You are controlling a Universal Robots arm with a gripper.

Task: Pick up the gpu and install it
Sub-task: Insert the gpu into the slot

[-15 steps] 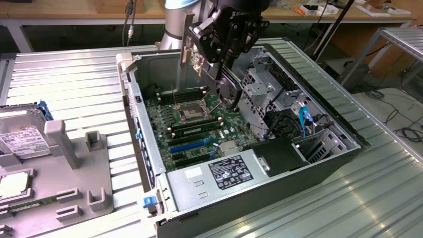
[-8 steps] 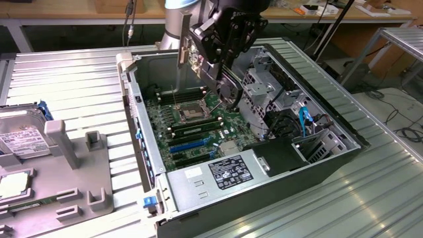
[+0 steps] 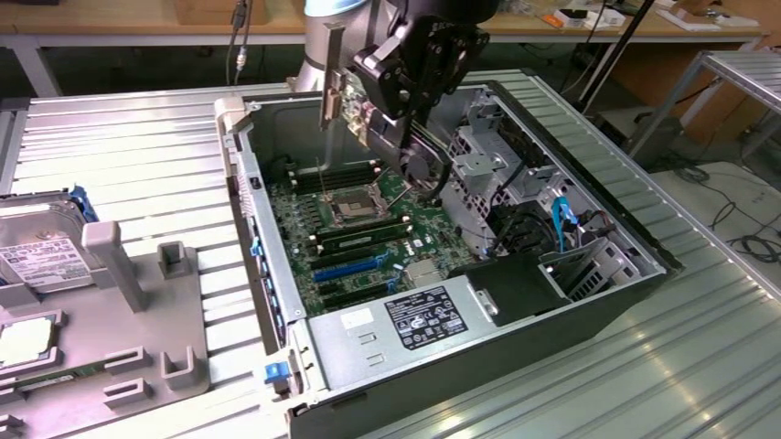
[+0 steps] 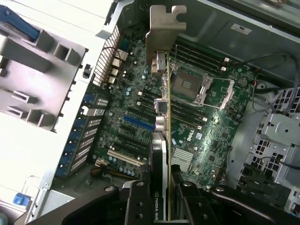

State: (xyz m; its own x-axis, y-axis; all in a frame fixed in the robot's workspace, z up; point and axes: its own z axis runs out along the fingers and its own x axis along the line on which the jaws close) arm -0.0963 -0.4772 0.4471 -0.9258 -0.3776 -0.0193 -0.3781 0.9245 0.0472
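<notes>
Holding gpu (image 4: 161, 112), jaws clamped, above motherboard (image 4: 206, 133)

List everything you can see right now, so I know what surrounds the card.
Thin green-black gpu with pale silver metal bracket: one, held above the motherboard.
Black and silver metal computer case: one, lying open on the table.
Green motherboard: one, on the case floor.
Silver power supply with black label: one, inside the case.
Boxy silver hard drive with white label: one, at the exterior view's left edge.
Grey plastic holder: one, beside the case, on the exterior view's left.
Ribbed silver metal table: one, under everything.
Black gripper: one, closed on the gpu.
</notes>
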